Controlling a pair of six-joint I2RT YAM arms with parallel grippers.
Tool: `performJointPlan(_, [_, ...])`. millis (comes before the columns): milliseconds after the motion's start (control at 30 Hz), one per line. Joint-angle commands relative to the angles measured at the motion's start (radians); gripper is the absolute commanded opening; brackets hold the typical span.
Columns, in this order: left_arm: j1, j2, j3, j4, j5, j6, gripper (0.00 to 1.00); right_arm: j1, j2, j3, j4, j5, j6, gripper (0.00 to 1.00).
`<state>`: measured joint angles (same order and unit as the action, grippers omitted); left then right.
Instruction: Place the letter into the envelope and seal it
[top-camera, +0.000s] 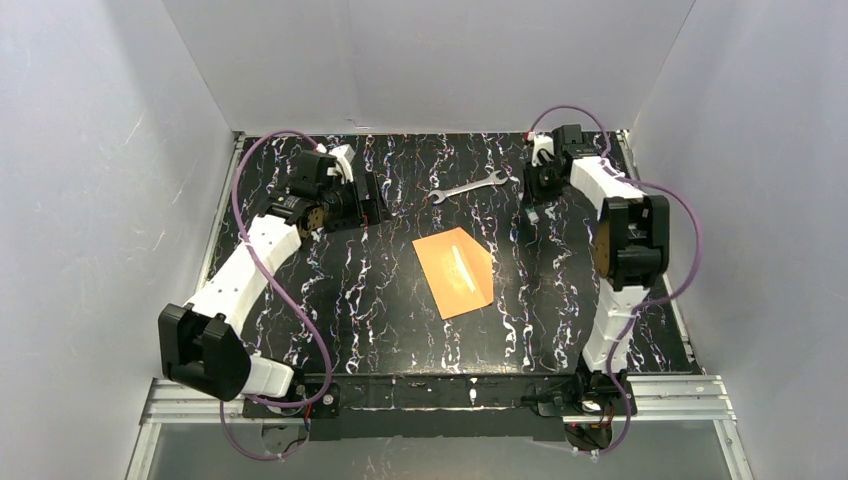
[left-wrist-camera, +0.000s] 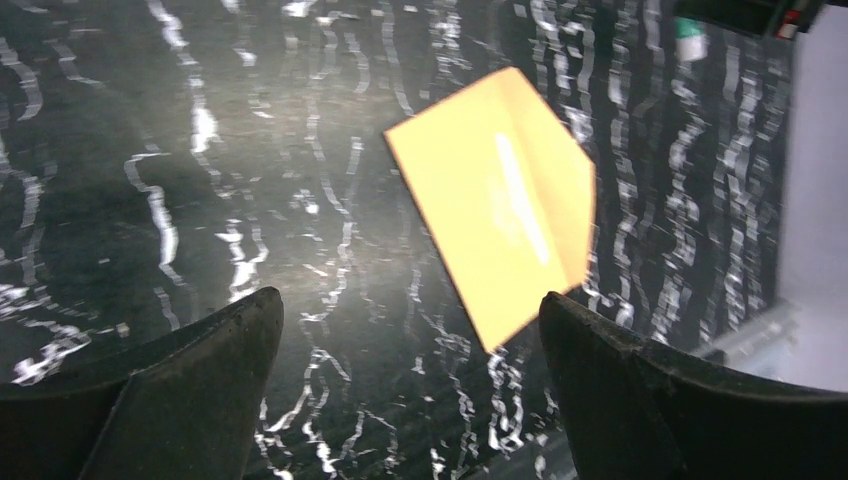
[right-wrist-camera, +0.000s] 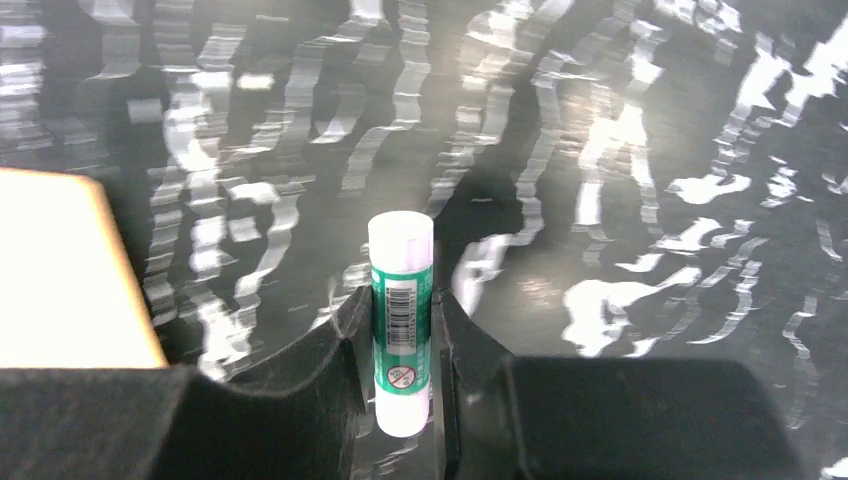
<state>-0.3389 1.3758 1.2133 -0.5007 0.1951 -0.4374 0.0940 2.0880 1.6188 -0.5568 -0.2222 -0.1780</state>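
Right pincer (right-wrist-camera: 402, 305) narrow, clamping near-horizontal glue stick (right-wrist-camera: 401, 262). Envelope (top-camera: 455, 272) lies left and nearer on tabletop (top-camera: 330, 300), long axis diagonal near-far. Left pincer (left-wrist-camera: 410, 300) wide, empty.

There is one orange-brown envelope (top-camera: 455, 272), one silver wrench (top-camera: 467, 186), one green and white glue stick (right-wrist-camera: 401, 320), one black table (top-camera: 380, 320) with white squiggles, and two robot arms, a left arm (top-camera: 240, 270) and a right arm (top-camera: 612, 320).

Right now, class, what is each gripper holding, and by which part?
The right gripper grips the glue stick by its green-labelled body; the left gripper holds nothing.
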Motion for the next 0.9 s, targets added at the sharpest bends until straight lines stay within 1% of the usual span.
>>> performJointPlan(0, [0.006, -0.050, 0.049, 0.063, 0.286, -0.015, 0.98, 0.082, -0.279, -0.092, 0.152, -0.339, 0.062, 0.26])
performJointPlan(67, [0.006, -0.034, 0.064, 0.074, 0.383, -0.063, 0.98, 0.160, -0.387, -0.141, 0.205, -0.374, 0.095, 0.26])
performJointPlan(100, [0.005, -0.026, 0.070, 0.082, 0.438, -0.093, 0.98, 0.208, -0.420, -0.151, 0.217, -0.365, 0.106, 0.26])
performJointPlan(167, [0.006, -0.016, 0.068, 0.111, 0.503, -0.180, 0.98, 0.316, -0.479, -0.169, 0.239, -0.358, 0.127, 0.26])
performJointPlan(233, [0.005, -0.023, 0.038, 0.200, 0.572, -0.267, 0.98, 0.399, -0.525, -0.189, 0.267, -0.339, 0.149, 0.26])
performJointPlan(333, [0.005, -0.053, -0.019, 0.337, 0.619, -0.382, 0.98, 0.483, -0.566, -0.210, 0.302, -0.334, 0.171, 0.26])
performJointPlan(467, [0.005, -0.119, -0.112, 0.491, 0.627, -0.470, 0.98, 0.536, -0.584, -0.213, 0.289, -0.323, 0.172, 0.27])
performJointPlan(500, [0.005, -0.142, -0.126, 0.492, 0.605, -0.467, 0.98, 0.542, -0.586, -0.211, 0.284, -0.324, 0.172, 0.27])
performJointPlan(567, [0.006, -0.158, -0.133, 0.442, 0.567, -0.434, 0.95, 0.553, -0.594, -0.211, 0.279, -0.337, 0.172, 0.27])
performJointPlan(600, [0.006, -0.158, -0.134, 0.431, 0.562, -0.426, 0.92, 0.558, -0.597, -0.211, 0.278, -0.351, 0.172, 0.27])
performJointPlan(700, [0.004, -0.125, -0.128, 0.428, 0.599, -0.456, 0.83, 0.570, -0.596, -0.201, 0.254, -0.382, 0.167, 0.27])
performJointPlan(800, [0.003, -0.076, -0.088, 0.369, 0.633, -0.457, 0.80, 0.583, -0.567, -0.153, 0.161, -0.383, 0.119, 0.27])
performJointPlan(867, [0.003, -0.067, -0.079, 0.356, 0.627, -0.465, 0.79, 0.594, -0.541, -0.110, 0.085, -0.372, 0.081, 0.26])
